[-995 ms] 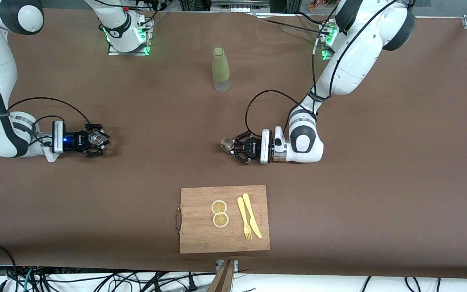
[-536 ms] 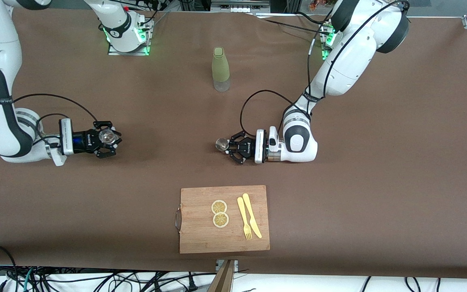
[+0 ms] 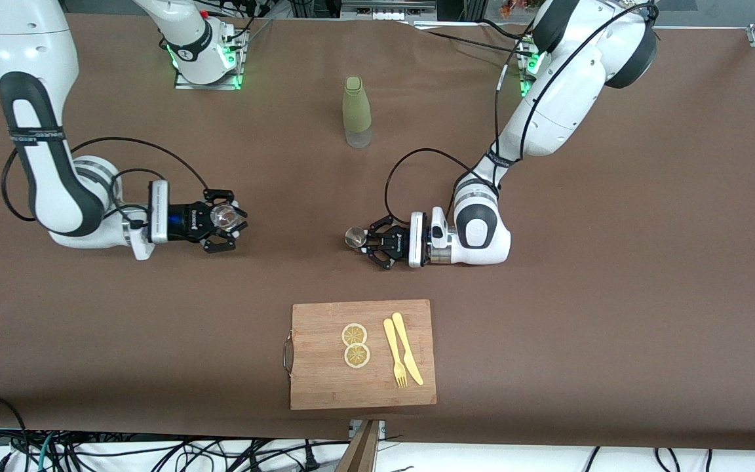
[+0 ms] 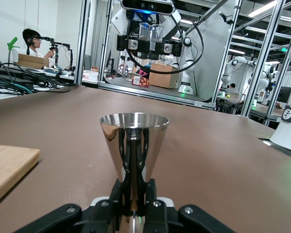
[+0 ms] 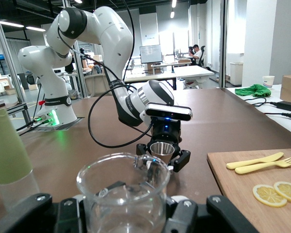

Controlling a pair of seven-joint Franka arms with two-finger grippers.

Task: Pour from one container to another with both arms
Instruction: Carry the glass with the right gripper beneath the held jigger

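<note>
Your jigger (image 3: pixel 354 237) stands upright, pinched at its waist in the left claw (image 3: pixel 366 242), over bare table (image 3: pixel 613 295). Facing it, well apart, your right claw (image 3: pixel 232 221) is clenched on the glass cup (image 3: pixel 223 216), mouth up. Cutting board (image 3: pixel 325 387) lies nearer the camera than the left claw; green bottle (image 3: pixel 356 111) farther.

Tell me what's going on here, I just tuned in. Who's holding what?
Both arms are up over the brown table, facing each other. The left gripper is shut on the metal jigger, held upright. The right gripper is shut on the clear glass cup, also upright. There is a gap between them and no pouring has begun. The green bottle stands untouched toward the bases, and the cutting board with lemon slices and yellow cutlery lies nearer the camera.
</note>
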